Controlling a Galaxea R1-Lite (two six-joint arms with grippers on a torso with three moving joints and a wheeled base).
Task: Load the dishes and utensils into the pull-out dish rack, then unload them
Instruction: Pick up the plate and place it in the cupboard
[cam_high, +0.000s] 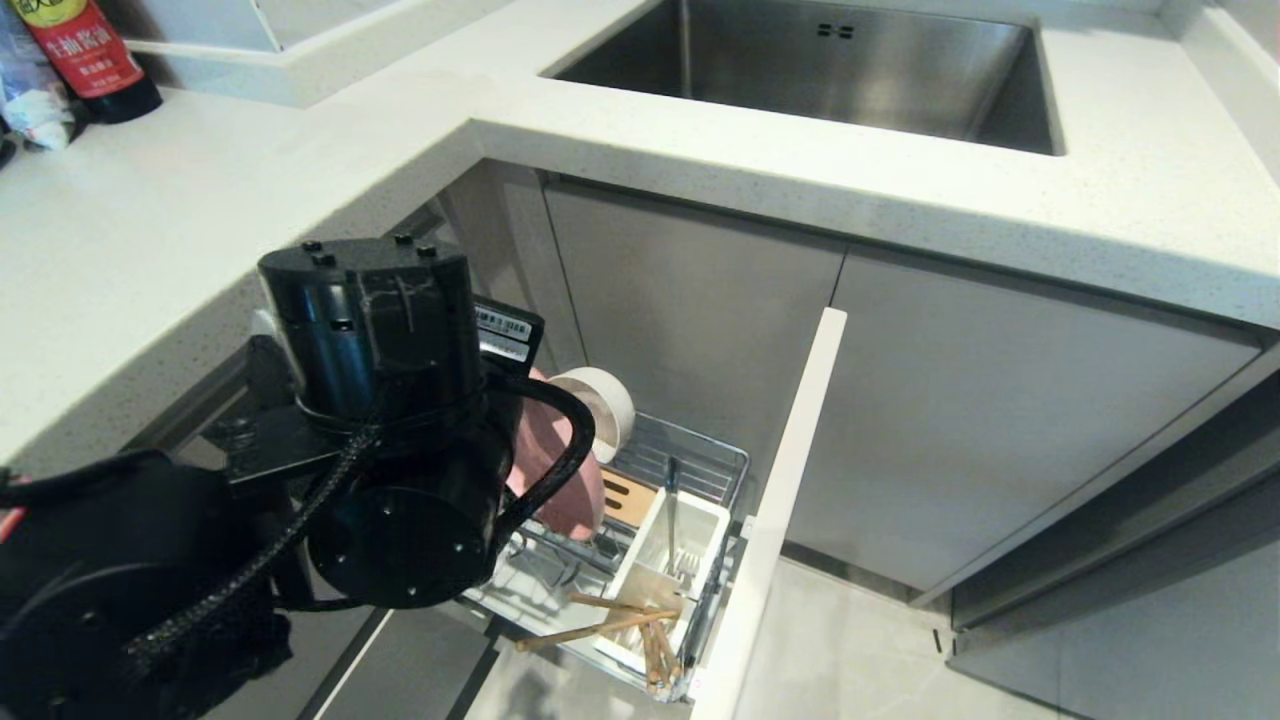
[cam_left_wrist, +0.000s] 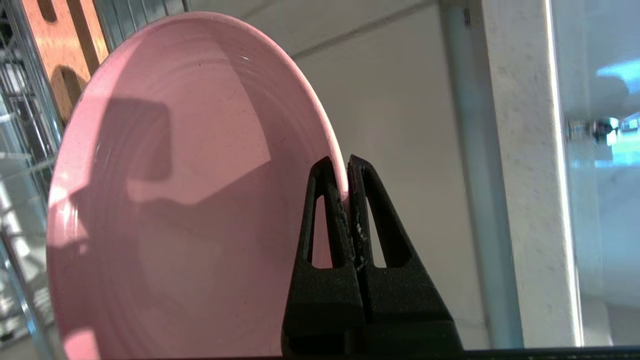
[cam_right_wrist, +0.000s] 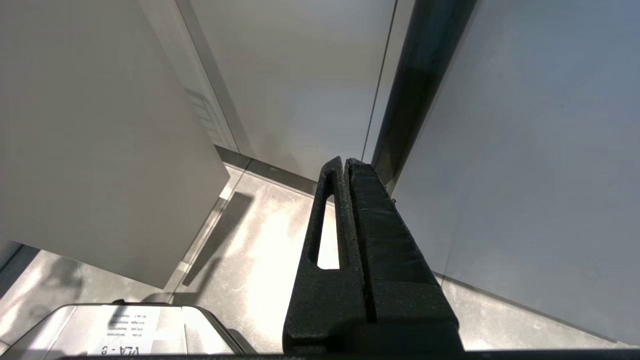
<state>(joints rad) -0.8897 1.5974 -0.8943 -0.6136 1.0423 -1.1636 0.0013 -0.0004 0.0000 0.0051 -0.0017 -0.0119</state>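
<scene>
My left gripper (cam_left_wrist: 346, 175) is shut on the rim of the large pink plate (cam_left_wrist: 190, 200), which stands on edge over the pull-out dish rack (cam_high: 715, 455). In the head view my left wrist hides the fingers and most of the plate (cam_high: 565, 475). The cream bowl (cam_high: 603, 405) lies tilted just behind the plate. The white caddy (cam_high: 700, 520) holds the silver fork (cam_high: 672, 505) upright. The wooden chopsticks (cam_high: 600, 628) are at the caddy's near end, one sticking out sideways. The slotted wooden strip (cam_high: 628, 497) lies beside the plate. My right gripper (cam_right_wrist: 346, 165) is shut and empty, low over the floor by the cabinet doors.
The rack's narrow front panel (cam_high: 790, 480) stands edge-on to the right of the basket. Above are the white countertop (cam_high: 200, 200) and the steel sink (cam_high: 830, 60). A sauce bottle (cam_high: 90, 55) stands at the far left. Grey cabinet doors (cam_high: 980, 420) close the right side.
</scene>
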